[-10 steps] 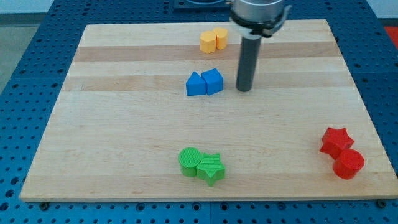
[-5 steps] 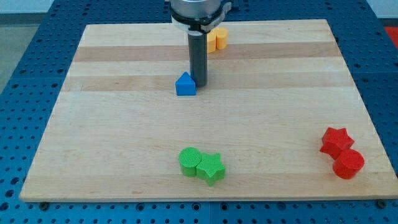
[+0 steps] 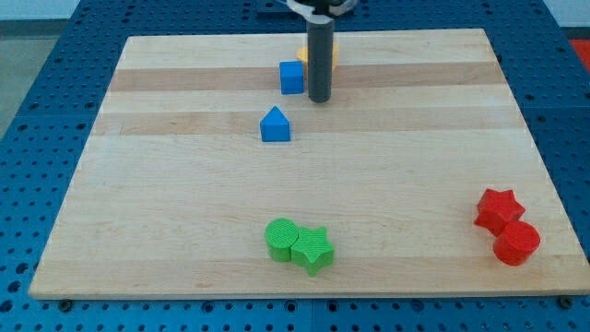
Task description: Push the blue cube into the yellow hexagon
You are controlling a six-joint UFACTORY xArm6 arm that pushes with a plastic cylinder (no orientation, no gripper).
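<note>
The dark rod hangs straight down from the far edge of the scene, upright and untilted. My tip point(image 3: 320, 99) rests at board level, slightly right of centre.

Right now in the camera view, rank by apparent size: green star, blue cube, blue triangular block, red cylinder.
1. green star and red cylinder, too alike to split
2. blue triangular block
3. blue cube
The top two sit nearer the view's bottom, so true size is unsure.

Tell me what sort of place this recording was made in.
Most likely a robotics lab bench. A pale wooden board lies on a blue perforated table, with small coloured blocks such as the blue cube and red star. My tip stands just right of the blue cube.
</note>
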